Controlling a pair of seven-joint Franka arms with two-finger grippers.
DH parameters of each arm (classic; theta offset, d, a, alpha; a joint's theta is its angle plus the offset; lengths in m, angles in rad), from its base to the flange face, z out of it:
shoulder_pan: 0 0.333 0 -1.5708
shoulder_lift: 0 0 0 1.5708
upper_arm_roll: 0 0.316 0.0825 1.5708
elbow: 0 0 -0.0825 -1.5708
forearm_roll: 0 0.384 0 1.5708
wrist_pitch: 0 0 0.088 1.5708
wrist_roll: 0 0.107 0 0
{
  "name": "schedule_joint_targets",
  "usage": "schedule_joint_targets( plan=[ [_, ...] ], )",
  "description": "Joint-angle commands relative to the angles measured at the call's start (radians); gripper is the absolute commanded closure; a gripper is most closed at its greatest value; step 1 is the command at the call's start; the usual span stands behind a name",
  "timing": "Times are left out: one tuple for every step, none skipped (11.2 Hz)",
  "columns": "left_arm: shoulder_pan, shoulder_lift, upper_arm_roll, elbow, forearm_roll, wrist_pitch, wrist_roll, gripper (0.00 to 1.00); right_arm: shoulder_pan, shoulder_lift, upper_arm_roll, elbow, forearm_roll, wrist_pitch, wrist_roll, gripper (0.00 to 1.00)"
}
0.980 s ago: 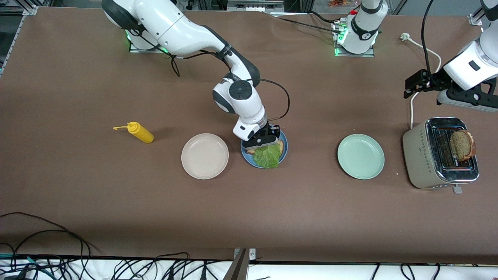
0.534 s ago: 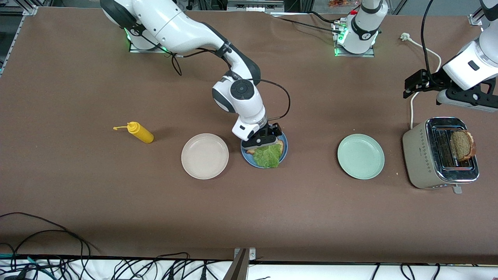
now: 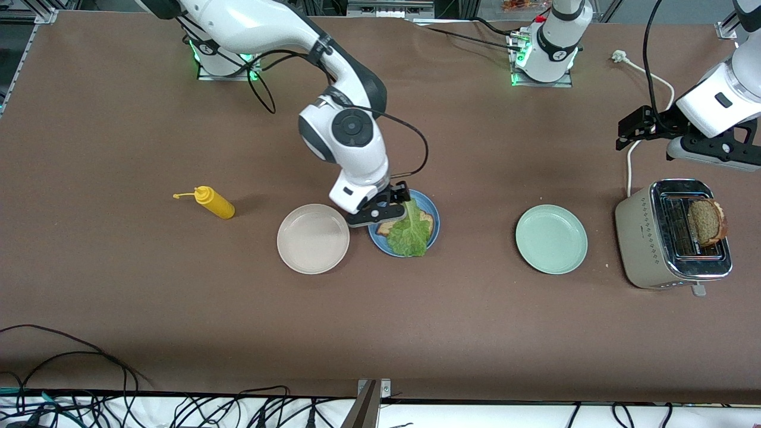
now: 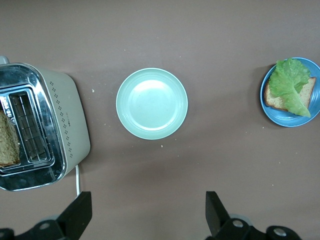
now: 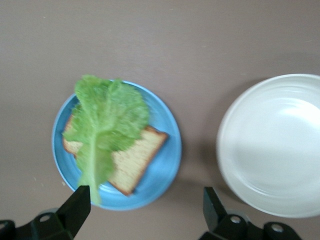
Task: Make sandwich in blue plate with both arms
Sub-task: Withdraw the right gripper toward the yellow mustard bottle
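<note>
Front view, blue plate [image 3: 433,236]: sits mid-table between the cream-white plate [image 3: 313,238] and the mint-green plate [image 3: 551,239], just beside the cream one.
Sandwich so far: one slice of brown bread [image 3: 424,220] lies on the blue plate with a lettuce leaf [image 3: 409,233] on top, its tip hanging over the rim nearest the front camera; no top slice yet.
Right wrist view, check: leaf [image 5: 102,130] covers most of the slice [image 5: 134,162]; bread is bare on both sides of it.
Right gripper [image 3: 380,208]: over the edge of the blue plate toward the cream-white plate, fingers spread, holding nothing.
Second slice [image 3: 706,222]: stands upright in the slot of the toaster [image 3: 648,238] at the left arm's end of the table.
Left gripper [image 3: 639,126]: above the table near the toaster, fingers spread wide, empty; this arm waits.
Mustard bottle [image 3: 215,203]: lying on the table toward the right arm's end, well apart from the plates.
Step in hand: judged to be lettuce laid, right arm free of it.
Next move: the left arm should pinch the toasted slice by its exposed top edge, lift it straight up out of the slot, and lay it square on the leaf.
</note>
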Motion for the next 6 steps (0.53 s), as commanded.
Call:
schedule_joint_targets(
  plan=[
    [-0.002, 0.015, 0.001, 0.035, 0.011, -0.027, 0.013, 0.0, -0.08, -0.113, 0.001, -0.037, 0.053, -0.153, -0.136, 0.0],
    [-0.002, 0.015, 0.001, 0.035, 0.011, -0.027, 0.013, 0.0, -0.103, -0.136, -0.001, -0.052, 0.053, -0.193, -0.189, 0.0],
    [-0.002, 0.015, 0.001, 0.035, 0.008, -0.027, 0.013, 0.0, -0.132, -0.162, -0.001, -0.086, 0.056, -0.204, -0.254, 0.0],
    [0.0, 0.015, 0.001, 0.035, 0.007, -0.036, 0.013, 0.0, -0.167, -0.199, -0.001, -0.121, 0.059, -0.204, -0.304, 0.0],
    [0.0, 0.015, 0.001, 0.035, 0.006, -0.038, 0.013, 0.0, -0.204, -0.237, 0.001, -0.156, 0.068, -0.21, -0.367, 0.0],
    [0.0, 0.015, 0.001, 0.035, 0.006, -0.038, 0.013, 0.0, -0.251, -0.28, -0.001, -0.204, 0.126, -0.214, -0.463, 0.0]
  ],
)
